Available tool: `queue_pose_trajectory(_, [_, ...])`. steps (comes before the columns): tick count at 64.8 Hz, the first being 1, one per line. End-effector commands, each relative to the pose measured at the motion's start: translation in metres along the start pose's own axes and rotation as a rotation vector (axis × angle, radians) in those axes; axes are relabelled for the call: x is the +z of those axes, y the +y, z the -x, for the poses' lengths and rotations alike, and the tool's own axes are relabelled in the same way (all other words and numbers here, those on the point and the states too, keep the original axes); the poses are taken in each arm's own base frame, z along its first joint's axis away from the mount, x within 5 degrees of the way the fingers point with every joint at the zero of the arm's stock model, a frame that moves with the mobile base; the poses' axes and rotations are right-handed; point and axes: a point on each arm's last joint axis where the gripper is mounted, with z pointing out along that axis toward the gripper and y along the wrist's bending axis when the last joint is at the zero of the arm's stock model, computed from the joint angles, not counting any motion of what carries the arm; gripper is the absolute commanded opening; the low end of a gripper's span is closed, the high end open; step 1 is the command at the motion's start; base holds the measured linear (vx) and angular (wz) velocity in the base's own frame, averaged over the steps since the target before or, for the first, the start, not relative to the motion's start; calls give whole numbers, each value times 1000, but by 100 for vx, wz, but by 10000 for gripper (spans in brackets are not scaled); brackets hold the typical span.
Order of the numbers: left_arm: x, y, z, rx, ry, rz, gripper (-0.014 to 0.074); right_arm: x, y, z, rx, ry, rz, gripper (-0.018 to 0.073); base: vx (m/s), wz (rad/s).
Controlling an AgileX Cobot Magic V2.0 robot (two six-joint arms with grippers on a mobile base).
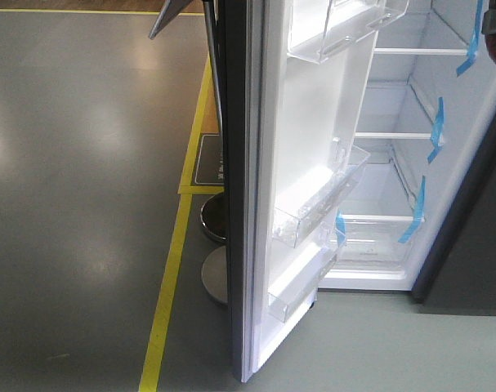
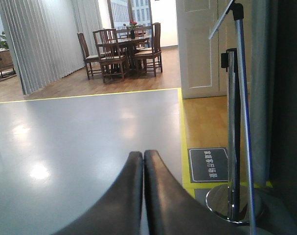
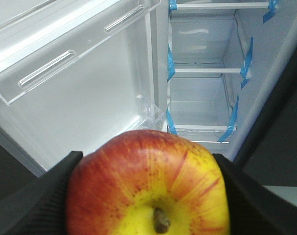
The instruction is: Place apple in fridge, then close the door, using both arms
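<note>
Grey floor (image 1: 84, 163), yellow line (image 1: 170, 278); fridge (image 1: 395, 155) stands open ahead of our right jaws. They pinch the apple (image 3: 148, 186) from both sides, outside the fridge, shelves (image 3: 202, 70) beyond, bin (image 3: 65, 63) up-left. Our left jaws are pressed together, empty, facing the floor. Risks, we judge: apple clips a bin or shelf edge and slips; left jaws knock the post (image 2: 232, 122) reaching for the door (image 1: 313, 147).
</note>
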Motion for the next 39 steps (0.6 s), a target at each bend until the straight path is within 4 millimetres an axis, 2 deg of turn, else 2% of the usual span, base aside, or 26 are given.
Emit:
queue_pose_trajectory(1, [0,-2,-3,-18,-55,-20,-6,-20,1,13,-1,-129,5,102,10,1])
queue_pose_trajectory(39, [0,-2,-3,-18,-55,-20,-6,-20,1,13,-1,-129,5,102,10,-1])
